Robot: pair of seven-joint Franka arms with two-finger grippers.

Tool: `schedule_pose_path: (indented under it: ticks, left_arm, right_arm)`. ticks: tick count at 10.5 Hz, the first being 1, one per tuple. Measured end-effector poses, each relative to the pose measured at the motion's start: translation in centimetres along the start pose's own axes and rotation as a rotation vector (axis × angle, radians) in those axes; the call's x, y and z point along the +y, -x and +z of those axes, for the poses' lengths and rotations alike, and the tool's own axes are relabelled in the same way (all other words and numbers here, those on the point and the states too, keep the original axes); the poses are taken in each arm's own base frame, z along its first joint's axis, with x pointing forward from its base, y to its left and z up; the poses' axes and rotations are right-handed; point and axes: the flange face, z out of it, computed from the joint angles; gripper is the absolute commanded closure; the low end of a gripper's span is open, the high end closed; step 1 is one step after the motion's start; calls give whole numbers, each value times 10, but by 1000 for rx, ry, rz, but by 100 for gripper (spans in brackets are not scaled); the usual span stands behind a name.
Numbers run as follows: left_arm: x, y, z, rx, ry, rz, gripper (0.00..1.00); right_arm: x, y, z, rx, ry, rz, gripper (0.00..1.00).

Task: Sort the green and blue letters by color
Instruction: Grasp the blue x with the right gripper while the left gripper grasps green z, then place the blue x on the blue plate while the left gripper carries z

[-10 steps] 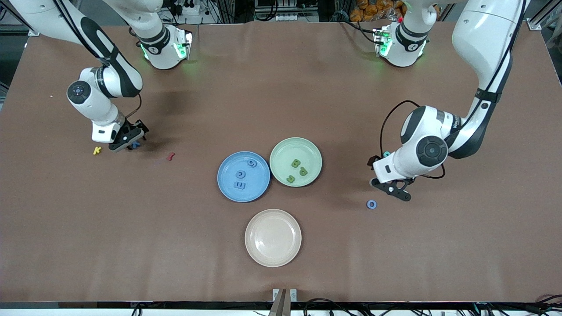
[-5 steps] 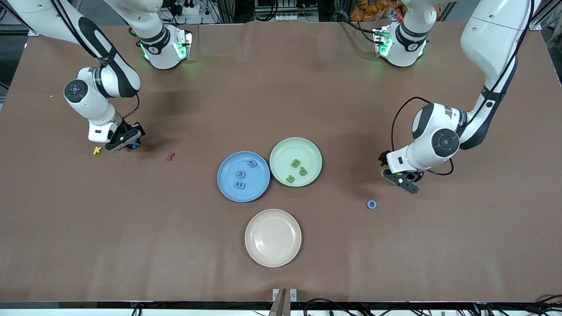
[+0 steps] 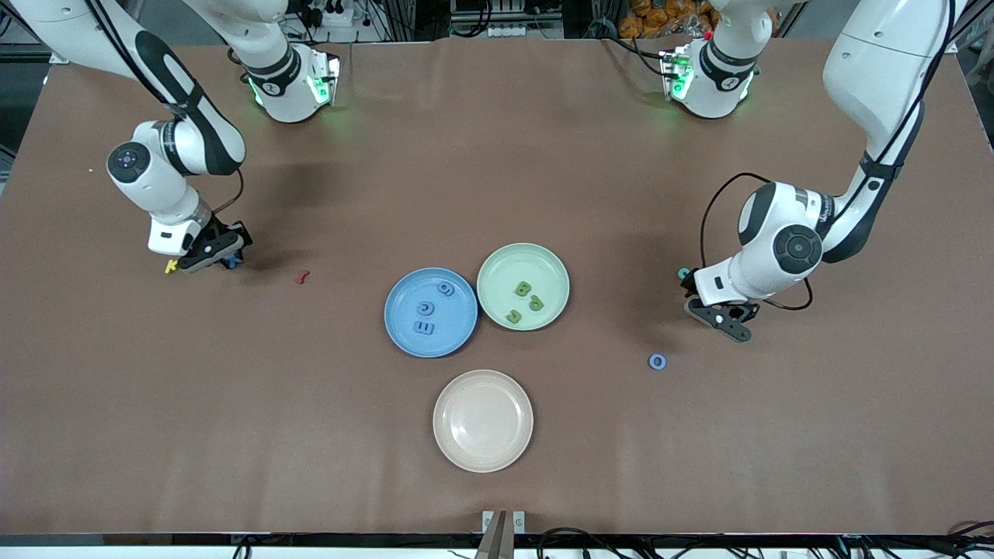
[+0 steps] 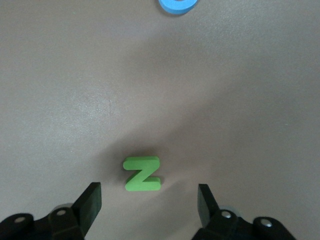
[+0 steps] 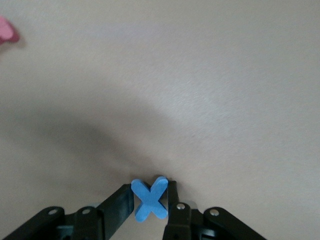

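My right gripper (image 3: 224, 258) is shut on a blue plus-shaped piece (image 5: 150, 199), low over the table beside the yellow k (image 3: 171, 266). My left gripper (image 4: 148, 201) is open, with a green Z-shaped letter (image 4: 142, 173) lying on the table just ahead of the gap between its fingers. In the front view the left gripper (image 3: 726, 322) hides that letter. A blue ring letter (image 3: 658, 361) lies nearer the front camera; it also shows in the left wrist view (image 4: 177, 4). The blue plate (image 3: 404, 334) holds three blue letters. The green plate (image 3: 497, 264) holds three green letters.
An empty beige plate (image 3: 483, 458) sits nearer the front camera than the two other plates. A small red piece (image 3: 302, 276) lies between the right gripper and the blue plate; it also shows in the right wrist view (image 5: 6, 32).
My left gripper has moved away from the blue ring toward the left arm's end, over the green letter. My right gripper has shifted slightly toward its end with the blue plus.
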Motion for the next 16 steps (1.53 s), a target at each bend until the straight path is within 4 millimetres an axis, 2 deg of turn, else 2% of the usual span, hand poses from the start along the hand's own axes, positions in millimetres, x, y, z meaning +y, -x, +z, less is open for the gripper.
schedule_pose_path:
  ticks: [5, 7, 8, 9, 11, 12, 13, 14, 16]
  left_arm:
    - [1, -1, 11, 10, 9, 0, 34]
    - [0, -1, 11, 13, 9, -2, 36]
    - [0, -2, 12, 13, 10, -3, 37]
    - [-1, -2, 13, 14, 11, -3, 39]
    - [-3, -4, 14, 17, 12, -5, 40]
    - [-4, -6, 15, 19, 13, -7, 44]
    - [-5, -7, 16, 21, 14, -8, 58]
    - [-6, -7, 17, 22, 15, -10, 66]
    - [-8, -8, 20, 30, 15, -14, 69]
  right_arm:
    - [18, -14, -9, -1, 16, 45, 88]
    - [20, -39, -20, -4, 4, 93, 88]
    - [13, -66, -31, 9, -24, 133, 88]
    - [-1, -95, -43, 41, -55, 172, 88]
    - [-41, -154, -67, 129, -127, 260, 88]
    - [-65, -182, -78, 160, -157, 302, 88]
    - [-88, -207, -86, 182, -178, 342, 88]
    - [-107, -230, -93, 197, -193, 371, 88]
    - [-143, -266, -93, 205, -225, 392, 88]
